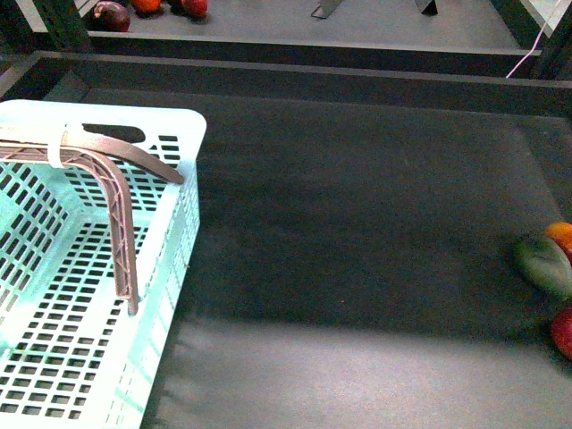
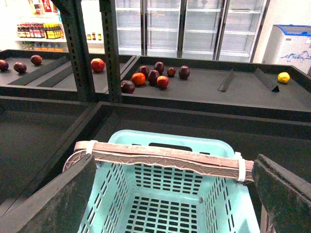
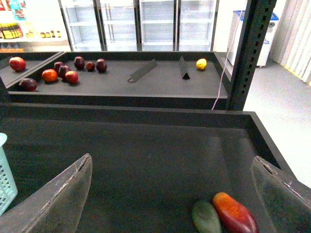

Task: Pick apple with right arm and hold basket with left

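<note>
The apple (image 1: 564, 332) is a red round shape cut off by the right edge of the front view, on the dark shelf floor; the right wrist view does not show it. The basket (image 1: 174, 134) is pale turquoise with a brown handle (image 1: 122, 234) and stands at the front left. My left gripper (image 2: 170, 196) hovers open over the basket (image 2: 124, 196), and the handle (image 2: 165, 159) crosses just ahead of its dark fingers (image 2: 53, 201). Open and empty, my right gripper (image 3: 170, 199) hangs over bare shelf floor. Neither arm shows in the front view.
An oblong green fruit (image 1: 542, 264) (image 3: 206, 217) lies beside an orange-red fruit (image 1: 561, 234) (image 3: 234, 213) at the far right. A raised shelf wall (image 1: 295, 79) runs behind. The shelf beyond holds several dark red fruits (image 2: 153, 77), a yellow fruit (image 3: 201, 63) and metal dividers (image 3: 142, 72). An upright post (image 3: 248, 53) stands at right.
</note>
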